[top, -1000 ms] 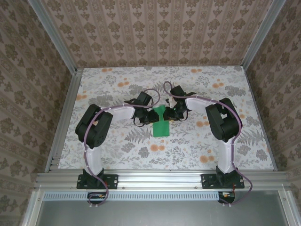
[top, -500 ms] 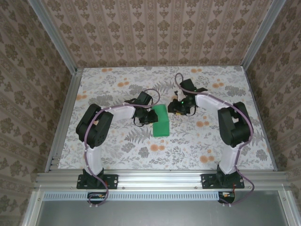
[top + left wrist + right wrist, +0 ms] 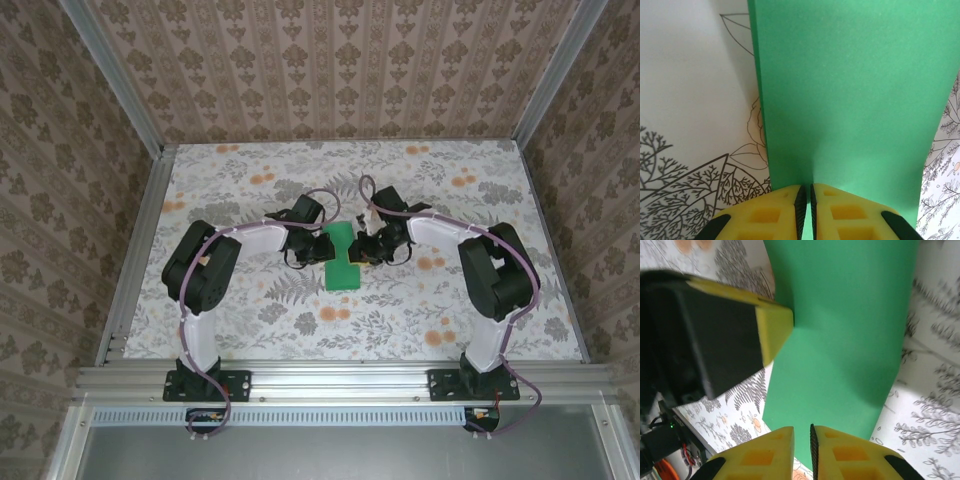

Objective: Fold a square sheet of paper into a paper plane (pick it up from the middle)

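The square sheet of paper (image 3: 342,268) is bright green and lies mid-table between both grippers. My left gripper (image 3: 320,248) holds its left edge. In the left wrist view the left gripper (image 3: 805,187) is nearly shut, and the paper (image 3: 850,90) rises into the slit between its pads. My right gripper (image 3: 358,252) is at the sheet's right edge. In the right wrist view the right gripper (image 3: 802,427) has its jaws nearly together over the paper (image 3: 840,330), whose near edge runs into the gap. The left gripper's yellow fingertip (image 3: 772,327) touches the sheet opposite.
A floral cloth (image 3: 250,180) covers the table. Aluminium rails run along the left side (image 3: 135,250) and the near edge (image 3: 330,380), and patterned walls close in the back and both sides. The two arm bases (image 3: 205,380) (image 3: 470,382) stand at the near rail.
The right gripper had let go, swung back and to the right with wider jaws, then returned to the sheet's right edge and closed. The left gripper kept its hold in place.
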`<action>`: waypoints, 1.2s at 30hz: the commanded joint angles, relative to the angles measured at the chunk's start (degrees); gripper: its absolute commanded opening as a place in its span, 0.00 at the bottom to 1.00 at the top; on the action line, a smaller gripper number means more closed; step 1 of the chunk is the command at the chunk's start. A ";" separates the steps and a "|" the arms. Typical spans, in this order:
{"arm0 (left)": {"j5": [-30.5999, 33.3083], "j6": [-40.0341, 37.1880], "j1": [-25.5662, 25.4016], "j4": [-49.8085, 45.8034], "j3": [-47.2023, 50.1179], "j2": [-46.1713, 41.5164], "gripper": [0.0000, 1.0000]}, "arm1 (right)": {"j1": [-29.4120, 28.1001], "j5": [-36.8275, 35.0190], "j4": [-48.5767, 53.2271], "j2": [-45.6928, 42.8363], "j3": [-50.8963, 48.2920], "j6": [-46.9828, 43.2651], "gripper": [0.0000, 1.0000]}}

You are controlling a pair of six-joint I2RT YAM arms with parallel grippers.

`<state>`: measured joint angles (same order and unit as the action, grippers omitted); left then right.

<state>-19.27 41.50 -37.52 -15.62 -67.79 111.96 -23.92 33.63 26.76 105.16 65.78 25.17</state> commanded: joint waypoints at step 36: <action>6.43 -0.34 -0.88 -6.92 2.47 7.13 0.15 | -1.43 -3.65 -0.80 -3.75 -14.68 1.29 0.18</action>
<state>-18.79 41.52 -37.58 -16.29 -68.40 112.55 -25.06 33.04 19.92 103.39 53.93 25.93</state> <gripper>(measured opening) 0.155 0.176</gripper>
